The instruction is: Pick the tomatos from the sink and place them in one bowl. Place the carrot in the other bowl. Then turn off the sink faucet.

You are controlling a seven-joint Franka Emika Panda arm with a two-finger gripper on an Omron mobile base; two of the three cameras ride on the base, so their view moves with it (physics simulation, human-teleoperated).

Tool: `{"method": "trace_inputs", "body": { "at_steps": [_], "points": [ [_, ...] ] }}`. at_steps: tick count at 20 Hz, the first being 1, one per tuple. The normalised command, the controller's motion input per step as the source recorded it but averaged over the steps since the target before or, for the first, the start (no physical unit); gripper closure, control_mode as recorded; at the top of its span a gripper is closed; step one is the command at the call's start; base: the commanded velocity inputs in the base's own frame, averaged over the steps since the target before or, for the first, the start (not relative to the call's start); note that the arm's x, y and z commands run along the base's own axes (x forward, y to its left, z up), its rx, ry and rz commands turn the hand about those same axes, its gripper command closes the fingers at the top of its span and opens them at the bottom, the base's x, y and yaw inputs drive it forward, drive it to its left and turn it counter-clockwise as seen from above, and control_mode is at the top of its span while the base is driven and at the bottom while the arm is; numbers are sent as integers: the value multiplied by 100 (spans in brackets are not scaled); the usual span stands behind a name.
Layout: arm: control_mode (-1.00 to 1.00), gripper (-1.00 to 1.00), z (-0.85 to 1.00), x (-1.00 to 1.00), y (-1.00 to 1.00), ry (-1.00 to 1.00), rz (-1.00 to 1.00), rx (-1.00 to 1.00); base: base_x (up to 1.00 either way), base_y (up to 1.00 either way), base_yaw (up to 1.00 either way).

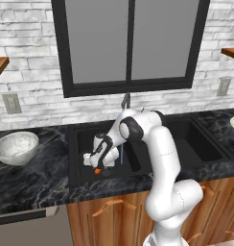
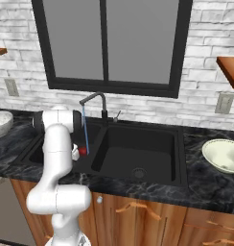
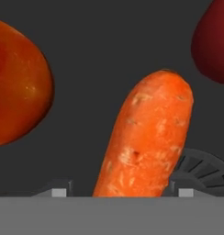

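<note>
My gripper point(image 3: 120, 193) is low in the left basin of the black sink point(image 1: 80, 137), open, with the orange carrot point(image 3: 148, 137) lying between its fingertips point(image 3: 58, 193). A gap shows on the left side of the carrot; the right tip stands close against it. An orange-red tomato point(image 3: 17, 82) lies to the carrot's left and a darker red tomato point(image 3: 215, 41) at the upper right. From the left base view the gripper point(image 1: 96, 167) points down over an orange bit of carrot point(image 1: 97, 170). The faucet point(image 2: 92, 98) runs a thin stream of water point(image 2: 84, 137).
The mottled grey-white bowl point(image 1: 16, 146) stands on the counter left of the sink. The smooth cream bowl point(image 2: 224, 154) stands on the counter to the right. A round drain point(image 3: 201, 170) lies just right of the carrot. The right basin point(image 2: 138, 149) holds nothing.
</note>
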Motion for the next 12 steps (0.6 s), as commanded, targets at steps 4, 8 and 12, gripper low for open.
{"method": "trace_inputs", "body": {
  "at_steps": [4, 8, 12],
  "points": [
    [-100, 100, -22, 0, -2, 0, 0, 0, 0, 0, 0],
    [-100, 100, 8, 0, -1, -4, 0, 1, 0, 0, 0],
    [-100, 100, 65, -16, -9, -7, 0, 0, 0, 0, 0]
  ]
}}
